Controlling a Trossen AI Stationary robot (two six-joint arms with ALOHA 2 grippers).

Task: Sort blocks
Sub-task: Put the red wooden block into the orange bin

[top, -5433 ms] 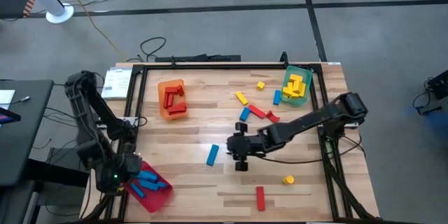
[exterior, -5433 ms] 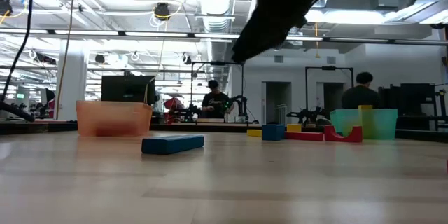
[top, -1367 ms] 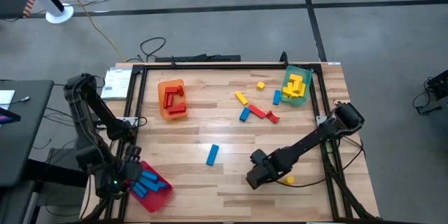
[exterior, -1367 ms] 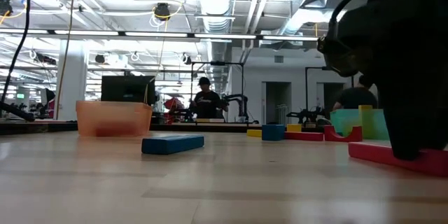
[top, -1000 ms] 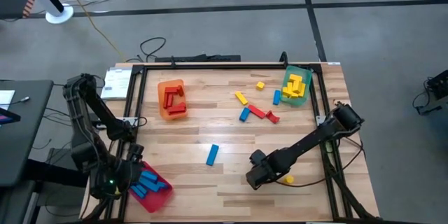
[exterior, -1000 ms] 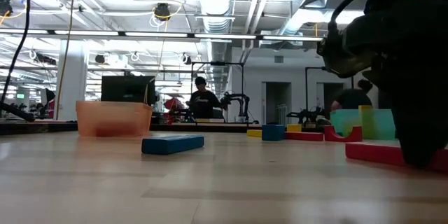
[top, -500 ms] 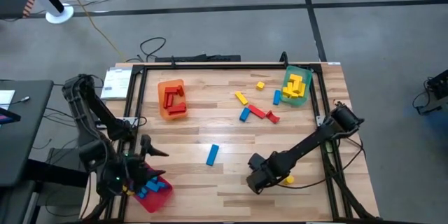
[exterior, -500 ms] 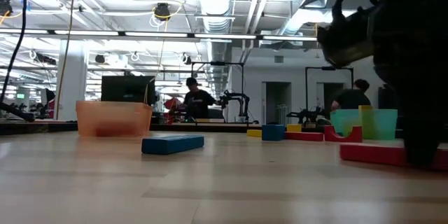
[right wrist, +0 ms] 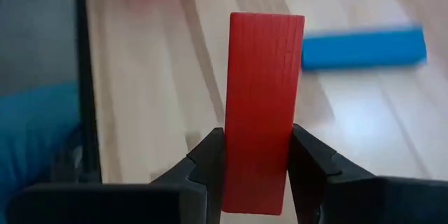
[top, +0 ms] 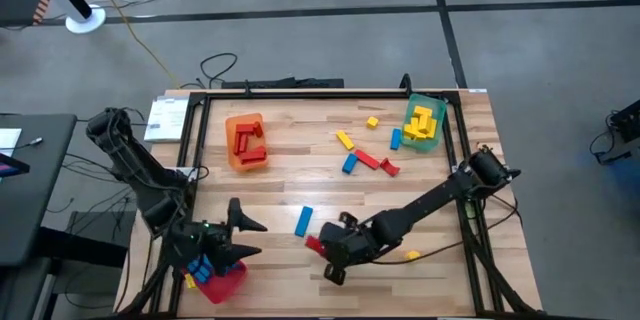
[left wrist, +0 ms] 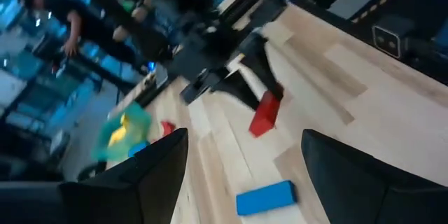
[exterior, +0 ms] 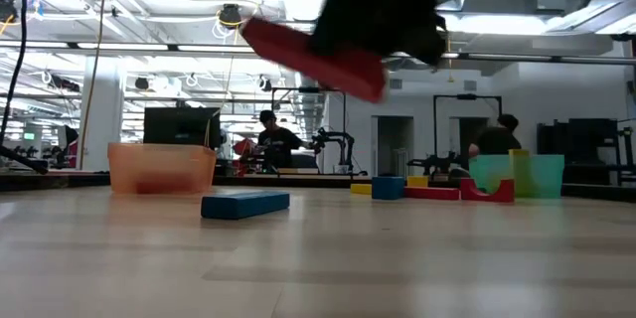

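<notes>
My right gripper (top: 328,250) is shut on a red block (right wrist: 260,105) and holds it in the air over the table's near middle. The same block shows high in the low view (exterior: 313,55) and in the left wrist view (left wrist: 264,114). A blue block (top: 303,221) lies flat on the table just beyond it. My left gripper (top: 250,238) stands open at the near left, beside the red tray (top: 232,282) that holds blue blocks, with nothing between its fingers. More red, blue and yellow blocks (top: 368,160) lie loose at the far right. My right gripper pinches the red block's two long sides (right wrist: 231,155) between its two fingers, at one end of the block. The rest of the block sticks out ahead past the fingertips (right wrist: 306,155). It is lifted clear of the table and tilted (exterior: 313,55).
An orange tray (top: 232,125) with red blocks stands at the far left. A green tray (top: 437,142) with yellow blocks is at the far right. A yellow block (top: 411,255) lies near the right arm. A black frame (top: 300,90) borders the table. People stand in the room behind.
My right gripper has lifted the red block off the table near the front edge and carried it up and toward the table's left, turning as it went. My left gripper has swung away from the red tray toward the table's middle and has rolled.
</notes>
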